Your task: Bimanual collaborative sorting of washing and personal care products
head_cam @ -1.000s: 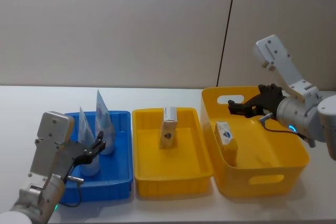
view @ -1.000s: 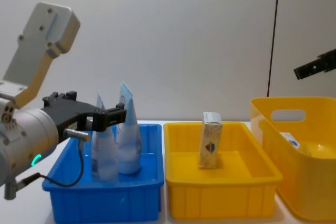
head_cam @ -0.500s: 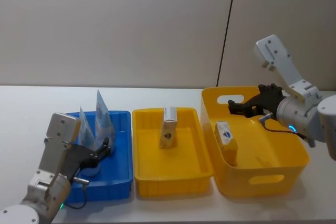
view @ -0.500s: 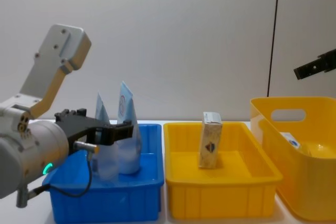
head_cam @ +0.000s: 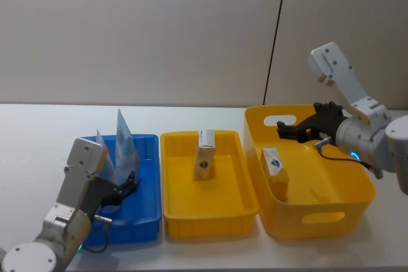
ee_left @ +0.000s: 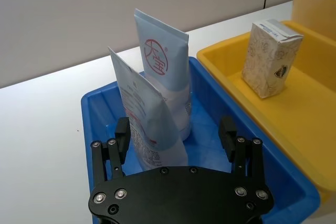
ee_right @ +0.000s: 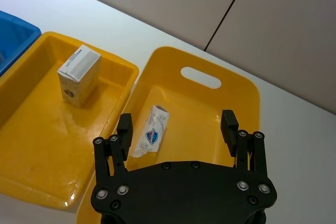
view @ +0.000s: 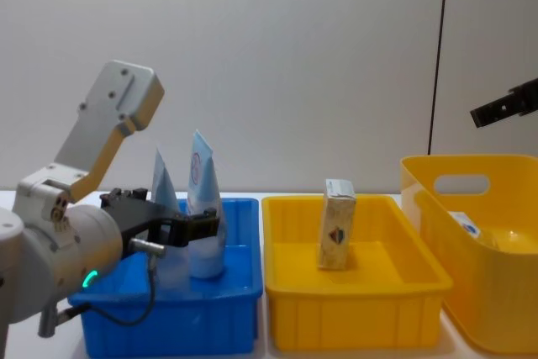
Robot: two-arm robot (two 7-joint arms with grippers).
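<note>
white table (head_cam: 38, 132): two tubes (ee_left: 163, 72) stand in the blue tray (head_cam: 148, 186), left gripper (ee_left: 175, 132) open around the nearer one; a carton (head_cam: 204, 157) stands in the yellow tray (head_cam: 210, 227). the right gripper (ee_right: 176, 124) hangs open over the basket (head_cam: 287, 221), where one item (ee_right: 152, 136) is left, so nearly done, i'd say.

A red ringed mark reading 大宝 is printed on the taller tube (ee_left: 164, 85) in the blue tray (ee_left: 98, 121); other printing cannot be read.

Pretty bright, even light, faint soft shadows on the white bench (head_cam: 38, 125), bit of sheen on the shallow yellow plastic tray (ee_right: 37, 145)
</note>
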